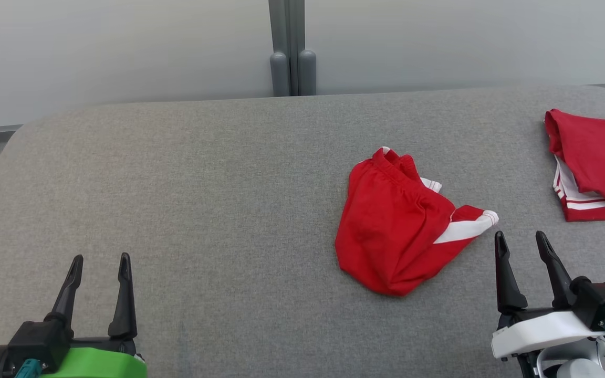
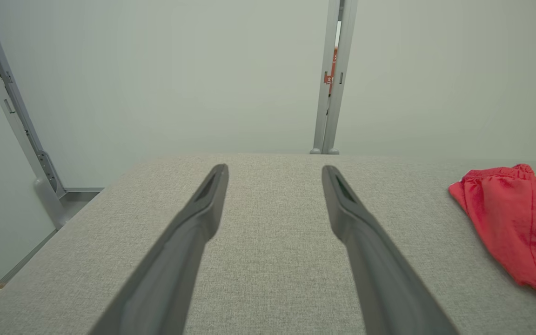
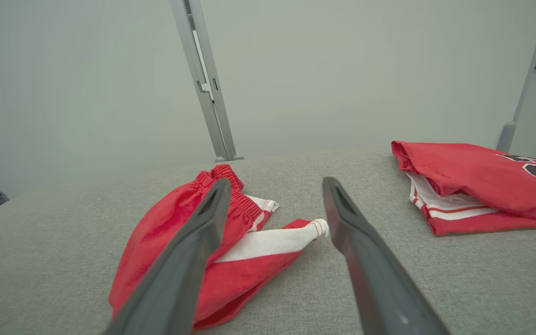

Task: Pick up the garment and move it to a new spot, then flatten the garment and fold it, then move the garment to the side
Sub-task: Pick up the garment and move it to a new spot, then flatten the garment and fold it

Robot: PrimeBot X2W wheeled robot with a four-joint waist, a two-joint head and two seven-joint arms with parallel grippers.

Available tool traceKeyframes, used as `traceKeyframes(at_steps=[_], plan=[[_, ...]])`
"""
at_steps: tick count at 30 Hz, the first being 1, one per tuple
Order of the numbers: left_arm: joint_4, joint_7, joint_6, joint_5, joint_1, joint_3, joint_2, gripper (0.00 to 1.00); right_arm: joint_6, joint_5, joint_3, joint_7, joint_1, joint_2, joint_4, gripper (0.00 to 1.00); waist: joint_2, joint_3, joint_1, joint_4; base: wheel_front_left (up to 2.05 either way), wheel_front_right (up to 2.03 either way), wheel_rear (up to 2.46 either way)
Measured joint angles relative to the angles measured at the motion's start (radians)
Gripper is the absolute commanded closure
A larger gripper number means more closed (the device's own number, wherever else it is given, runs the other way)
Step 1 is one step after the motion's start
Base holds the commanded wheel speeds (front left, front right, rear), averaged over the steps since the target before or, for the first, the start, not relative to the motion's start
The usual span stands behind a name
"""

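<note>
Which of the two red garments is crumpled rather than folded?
The red shorts with the white side stripe near the right gripper; the other garment lies folded at the right edge.

A folded red jersey (image 1: 602, 157) lies at the far right of the grey table (image 1: 202, 184). A grey post (image 1: 292, 47) stands behind.

The grey padded table (image 1: 202, 184) bears crumpled red shorts (image 1: 394, 236) and, well apart, a folded red garment (image 1: 596, 163)
</note>
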State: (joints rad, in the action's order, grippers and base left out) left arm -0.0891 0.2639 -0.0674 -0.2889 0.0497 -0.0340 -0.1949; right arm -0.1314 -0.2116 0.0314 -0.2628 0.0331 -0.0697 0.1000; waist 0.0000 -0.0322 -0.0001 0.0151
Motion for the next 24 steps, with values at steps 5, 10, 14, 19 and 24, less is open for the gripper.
traceKeyframes(at_steps=[5, 10, 14, 19, 24], plan=[[-0.013, 0.000, -0.016, 0.027, 0.000, 0.016, 0.018, 0.00, 0.000, 0.000, -0.002, 0.000, 0.000, 0.001, 0.009, 0.00, 0.0000, 0.000, 0.0000, -0.006, 0.00, 0.00, 0.00], [-0.019, 0.000, -0.029, 0.044, -0.002, 0.033, 0.029, 0.00, 0.000, -0.003, -0.001, 0.000, 0.000, 0.002, 0.016, 0.00, 0.0000, -0.002, 0.0000, -0.008, 0.00, 0.00, 0.00], [-0.022, 0.000, -0.038, 0.054, -0.004, 0.042, 0.039, 0.00, 0.000, -0.003, 0.001, 0.000, -0.001, 0.002, 0.019, 0.00, 0.0000, -0.005, 0.0000, -0.006, 0.00, 0.00, 0.00], [-0.029, 0.000, -0.046, 0.063, -0.006, 0.051, 0.047, 0.00, 0.000, -0.003, 0.002, 0.000, -0.001, 0.002, 0.022, 0.00, 0.0000, -0.008, 0.0000, -0.004, 0.00, 0.00, 0.00], [-0.031, 0.000, -0.049, 0.073, -0.008, 0.060, 0.053, 0.00, 0.000, -0.003, 0.000, 0.000, -0.001, 0.003, 0.025, 0.00, 0.0000, -0.008, 0.0000, -0.004, 0.00, 0.00, 0.00]])
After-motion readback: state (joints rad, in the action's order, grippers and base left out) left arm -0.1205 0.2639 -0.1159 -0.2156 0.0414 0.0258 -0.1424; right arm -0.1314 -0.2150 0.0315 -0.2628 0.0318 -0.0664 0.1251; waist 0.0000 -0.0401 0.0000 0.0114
